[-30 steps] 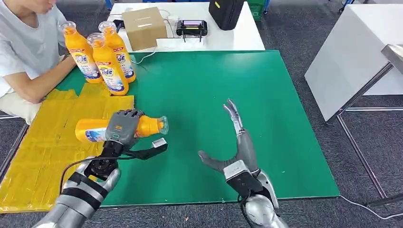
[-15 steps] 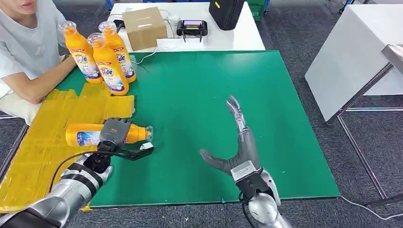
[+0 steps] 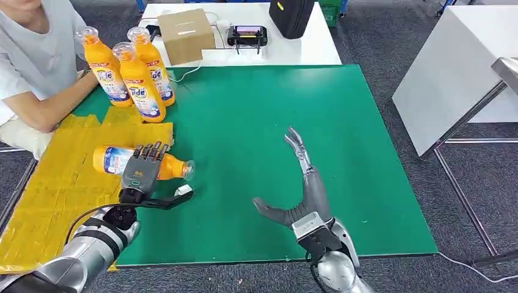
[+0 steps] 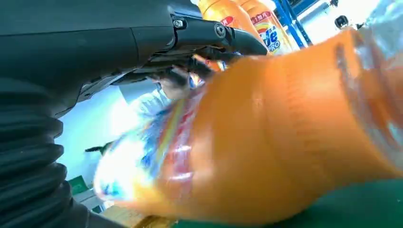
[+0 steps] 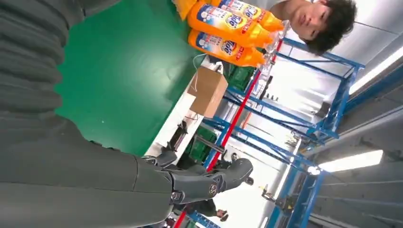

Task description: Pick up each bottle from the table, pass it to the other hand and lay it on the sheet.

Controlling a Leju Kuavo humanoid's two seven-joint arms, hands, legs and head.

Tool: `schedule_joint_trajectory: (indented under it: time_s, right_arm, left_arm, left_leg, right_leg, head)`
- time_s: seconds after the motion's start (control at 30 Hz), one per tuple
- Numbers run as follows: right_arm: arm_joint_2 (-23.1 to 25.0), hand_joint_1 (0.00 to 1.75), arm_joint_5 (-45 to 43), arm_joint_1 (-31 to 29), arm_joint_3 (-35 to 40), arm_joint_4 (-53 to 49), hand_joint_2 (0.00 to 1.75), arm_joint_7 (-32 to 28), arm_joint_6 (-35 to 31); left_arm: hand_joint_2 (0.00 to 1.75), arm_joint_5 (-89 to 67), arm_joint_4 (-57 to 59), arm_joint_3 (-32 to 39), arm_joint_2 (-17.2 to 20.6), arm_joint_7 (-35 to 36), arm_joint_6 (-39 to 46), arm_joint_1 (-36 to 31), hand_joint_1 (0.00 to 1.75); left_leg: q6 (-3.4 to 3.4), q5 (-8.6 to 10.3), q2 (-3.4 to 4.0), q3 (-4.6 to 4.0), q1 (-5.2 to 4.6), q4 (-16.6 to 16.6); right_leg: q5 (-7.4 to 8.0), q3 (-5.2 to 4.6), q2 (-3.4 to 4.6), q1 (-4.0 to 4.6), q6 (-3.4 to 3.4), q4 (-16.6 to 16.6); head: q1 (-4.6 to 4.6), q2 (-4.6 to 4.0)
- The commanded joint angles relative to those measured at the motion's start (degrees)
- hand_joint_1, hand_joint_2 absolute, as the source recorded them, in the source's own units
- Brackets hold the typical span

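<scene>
An orange detergent bottle [image 3: 110,160] lies on its side, its base on the yellow sheet [image 3: 55,189] and its capped neck out over the green mat [image 3: 256,122]. My left hand [image 3: 139,173] rests on top of it with fingers stretched flat and the thumb held off to the near side. Close up, the bottle [image 4: 266,142] sits under those fingers [image 4: 199,33]. My right hand [image 3: 308,186] hovers open over the mat near the front edge, fingers straight, thumb out, holding nothing. Three more orange bottles [image 3: 137,79] stand upright at the mat's far left corner.
A person [image 3: 30,61] sits at the far left with a forearm beside the standing bottles. Behind the mat a white table carries a cardboard box [image 3: 185,35], a black controller [image 3: 246,33] and a black bag [image 3: 290,15]. Another white table [image 3: 452,67] stands to the right.
My left hand carried the bottle left and down onto the sheet's edge, then uncurled its fingers so they lie flat over it. The right hand has barely moved.
</scene>
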Motion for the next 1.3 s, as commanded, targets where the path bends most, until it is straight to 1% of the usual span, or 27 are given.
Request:
schedule_joint_trajectory:
  time_s: [0.03,0.13,0.27,0.3,0.33,0.4,0.43,0.5,0.53,0.57,0.6,0.67,0.7,0.77,0.8,0.83,0.87,0.9,0.93,0.97,1.0,1.03,1.07,1.17,1.2,1.27,1.3]
  right_arm:
    - [-1.6,0.00,-0.5,-1.9,1.2,3.6,1.75,0.3,0.1]
    - [-1.6,0.00,-0.5,-1.9,1.2,3.6,1.75,0.3,0.1]
    - [-1.6,0.00,-0.5,-1.9,1.2,3.6,1.75,0.3,0.1]
    - [-1.7,0.00,-0.6,-1.8,1.2,3.6,1.75,0.3,0.1]
    - [-1.7,0.00,-0.5,-1.7,1.2,3.5,1.75,0.3,0.0]
    - [-1.8,0.00,-0.1,-1.1,0.8,3.3,1.75,0.1,-0.8]
    - [-1.8,0.00,0.4,-0.4,0.5,3.1,1.75,0.1,-1.4]
    - [-2.1,0.00,1.7,1.3,-0.2,2.5,1.75,0.0,-2.4]
    - [-2.5,0.00,2.6,3.1,-0.9,1.7,1.75,-0.1,-3.0]
    - [-2.7,0.00,3.0,3.9,-1.4,1.4,1.75,0.1,-3.4]
    - [-2.8,0.00,3.4,6.3,-2.6,0.3,1.75,0.0,-3.9]
    - [-2.8,0.00,3.4,6.3,-2.6,0.3,1.75,0.0,-3.9]
    - [-2.8,0.00,3.4,6.3,-2.6,0.3,1.75,0.0,-3.9]
    - [-2.9,0.00,0.4,9.3,-4.5,-1.2,1.75,-0.6,-1.2]
    - [-3.0,0.00,-1.5,10.3,-5.2,-1.7,1.75,-1.2,0.3]
    - [-3.1,0.00,-4.7,12.1,-6.5,-2.4,1.75,-1.7,2.9]
    - [-3.2,0.00,-5.5,13.3,-7.6,-2.8,1.75,-1.9,3.4]
    - [-3.2,0.00,-5.0,14.4,-8.6,-2.9,1.75,-2.1,3.0]
    - [-2.8,0.00,-4.3,16.1,-10.4,-3.3,1.75,-1.8,1.6]
    - [-2.4,0.00,-3.4,17.2,-11.9,-3.7,1.75,-1.5,0.3]
    - [-1.8,0.00,-2.8,18.3,-13.6,-4.3,1.75,-1.5,-0.9]
    - [-1.5,0.00,-3.3,18.9,-14.7,-4.9,1.75,-2.1,-1.1]
    - [-1.3,0.00,-3.3,19.5,-15.6,-5.7,1.75,-2.5,-1.3]
    - [-1.3,0.00,-3.2,19.5,-15.8,-6.2,1.75,-2.5,-0.9]
    - [-1.2,0.00,-3.2,19.5,-15.8,-6.1,1.75,-2.4,-0.9]
    - [-1.0,0.00,-3.1,19.3,-15.8,-6.0,1.75,-2.4,-0.8]
    - [-1.0,0.00,-3.1,19.3,-15.8,-6.0,1.75,-2.4,-0.8]
  left_arm:
    - [1.75,-0.1,3.2,-1.6,0.7,1.8,3.0,-0.8,0.00]
    - [1.75,-0.1,3.2,-1.6,0.7,1.8,3.0,-0.8,0.00]
    - [1.75,-0.1,3.2,-1.6,0.7,1.8,3.0,-0.8,0.00]
    - [1.75,-0.1,3.0,-1.6,0.8,1.9,3.4,-0.7,0.00]
    - [1.75,-0.1,2.0,-1.7,1.0,2.5,4.4,-0.4,0.00]
    - [1.75,0.0,-5.9,2.1,1.6,2.4,4.4,2.8,0.00]
    - [1.75,0.8,-9.9,6.1,1.1,1.2,4.4,4.7,0.00]
    - [1.75,2.4,-21.2,14.1,-0.5,-4.6,4.4,9.5,0.00]
    - [1.75,4.2,-32.0,20.9,-2.9,-11.1,4.4,14.5,0.00]
    - [1.75,6.6,-36.2,23.9,-4.6,-14.7,4.4,16.3,0.00]
    - [1.75,12.0,-42.5,31.4,-9.5,-26.3,4.4,20.1,0.00]
    - [1.75,12.0,-42.5,31.4,-9.5,-26.3,4.4,20.1,0.00]
    - [1.75,12.0,-42.5,31.4,-9.5,-26.3,4.4,20.1,0.00]
    - [1.75,22.3,-45.3,36.6,-15.2,-41.6,4.4,23.4,0.00]
    - [1.75,30.1,-44.9,32.6,-14.3,-44.1,3.8,24.9,0.00]
    - [1.75,42.9,-51.0,27.2,-12.3,-44.1,-2.4,28.7,0.00]
    - [1.75,47.7,-55.0,25.2,-11.5,-43.8,-5.3,31.4,0.00]
    - [1.75,52.2,-58.0,23.7,-10.9,-43.5,-9.0,33.7,0.00]
    - [1.75,56.5,-61.5,22.3,-10.6,-44.3,-12.2,37.3,0.00]
    - [1.75,59.5,-63.3,21.8,-10.7,-45.0,-14.2,39.6,0.00]
    - [1.75,62.7,-64.9,21.3,-10.9,-45.7,-16.4,41.9,0.00]
    - [1.75,66.5,-65.6,20.6,-10.4,-45.7,-20.1,43.0,0.00]
    - [1.75,69.5,-66.0,20.2,-9.9,-45.3,-23.6,43.8,0.00]
    - [1.75,69.7,-65.7,20.4,-9.9,-45.4,-23.8,43.8,0.00]
    - [1.75,69.8,-65.5,20.6,-9.9,-45.5,-23.9,43.5,0.00]
    - [1.75,69.8,-65.4,20.8,-10.0,-45.5,-24.0,43.2,0.00]
    - [1.75,69.8,-65.4,20.8,-10.0,-45.5,-24.0,43.2,0.00]
  left_leg:
    - [-0.05,-0.05,0.06,0.16,0.06,0.0]
    - [-0.09,-0.15,0.03,0.35,0.11,0.0]
    - [-0.05,-0.05,0.04,0.12,0.06,0.0]
    - [-0.08,-0.14,0.05,0.26,0.11,0.0]
    - [-0.06,-0.10,0.03,0.20,0.07,0.0]
    - [-0.07,-0.11,0.04,0.24,0.09,0.0]
    - [-0.05,-0.07,0.05,0.16,0.05,0.0]
    - [-0.07,-0.11,0.00,0.23,0.08,0.0]
    - [-0.05,-0.07,-0.05,0.16,0.07,0.0]
    - [-0.07,-0.16,-0.12,0.30,0.11,0.0]
    - [-0.02,-0.08,-0.27,0.18,0.04,-0.1]
    - [-0.01,-0.06,-0.20,0.07,0.00,0.0]
    - [-0.02,-0.18,-0.21,0.19,0.03,0.1]
    - [-0.02,-0.28,-0.09,0.18,0.06,0.1]
    - [-0.01,-0.22,0.04,0.10,0.01,0.0]
    - [-0.07,-0.32,0.11,0.15,-0.02,0.0]
    - [-0.09,-0.41,0.16,0.28,-0.01,0.0]
    - [-0.04,-0.40,0.22,0.21,-0.07,-0.1]
    - [-0.01,-0.40,0.14,0.15,-0.07,0.0]
    - [-0.04,-0.55,0.10,0.41,-0.01,0.0]
    - [-0.01,-0.51,0.23,0.29,-0.03,0.0]
    - [0.01,-0.44,0.29,0.18,-0.06,0.0]
    - [-0.03,-0.64,0.26,0.45,0.01,0.0]
    - [0.00,-0.49,0.24,0.06,-0.07,0.0]
    - [-0.02,-0.63,0.21,0.26,0.00,0.1]
    - [0.00,-0.53,0.21,0.02,-0.04,0.0]
    - [-0.04,-0.61,0.14,0.21,0.00,0.0]
  right_leg:
    - [0.00,0.14,0.24,0.03,-0.07,-0.1]
    - [-0.09,0.34,0.37,0.07,-0.12,-0.1]
    - [-0.01,0.10,0.20,0.04,-0.05,-0.1]
    - [-0.07,0.25,0.32,0.08,-0.09,-0.1]
    - [-0.05,0.19,0.25,0.04,-0.07,0.0]
    - [-0.06,0.24,0.28,0.05,-0.08,-0.1]
    - [-0.02,0.14,0.24,0.02,-0.06,-0.1]
    - [-0.07,0.23,0.26,0.04,-0.08,-0.1]
    - [-0.05,0.17,0.16,0.04,-0.06,-0.1]
    - [-0.14,0.34,0.20,0.06,-0.09,-0.1]
    - [-0.13,0.24,-0.04,0.00,-0.03,-0.1]
    - [-0.09,0.05,-0.06,-0.04,-0.01,-0.1]
    - [-0.19,0.17,0.02,-0.02,-0.03,-0.1]
    - [-0.22,0.23,0.23,0.00,-0.05,-0.1]
    - [-0.14,0.10,0.29,-0.04,-0.03,-0.1]
    - [-0.12,0.12,0.29,-0.05,-0.03,-0.1]
    - [-0.15,0.19,0.41,-0.04,-0.07,-0.1]
    - [-0.13,0.10,0.31,-0.08,-0.05,-0.1]
    - [-0.15,0.08,0.21,-0.07,-0.03,-0.1]
    - [-0.31,0.35,0.30,-0.04,-0.08,-0.2]
    - [-0.24,0.20,0.35,-0.04,-0.06,-0.2]
    - [-0.18,0.06,0.34,-0.06,-0.04,-0.1]
    - [-0.35,0.36,0.45,-0.02,-0.10,-0.1]
    - [-0.26,-0.05,0.25,-0.07,-0.10,-0.1]
    - [-0.37,0.18,0.34,-0.02,-0.13,-0.1]
    - [-0.30,-0.07,0.23,-0.04,-0.04,-0.1]
    - [-0.38,0.14,0.29,-0.01,-0.09,-0.1]
  head:
    - [0.00,0.00]
    - [0.00,0.00]
    - [0.00,0.00]
    - [0.00,0.02]
    - [0.00,0.00]
    - [0.00,0.00]
    - [0.02,0.00]
    - [0.00,0.00]
    - [0.00,0.00]
    - [0.00,0.00]
    - [0.02,0.00]
    - [-0.02,0.00]
    - [-0.02,0.00]
    - [0.07,0.00]
    - [0.04,0.00]
    - [0.00,0.00]
    - [-0.02,0.00]
    - [-0.02,0.00]
    - [0.00,0.00]
    - [0.00,0.00]
    - [-0.02,0.00]
    - [0.00,0.00]
    - [-0.02,0.00]
    - [0.00,0.00]
    - [0.00,0.00]
    - [0.00,0.00]
    - [0.02,0.00]
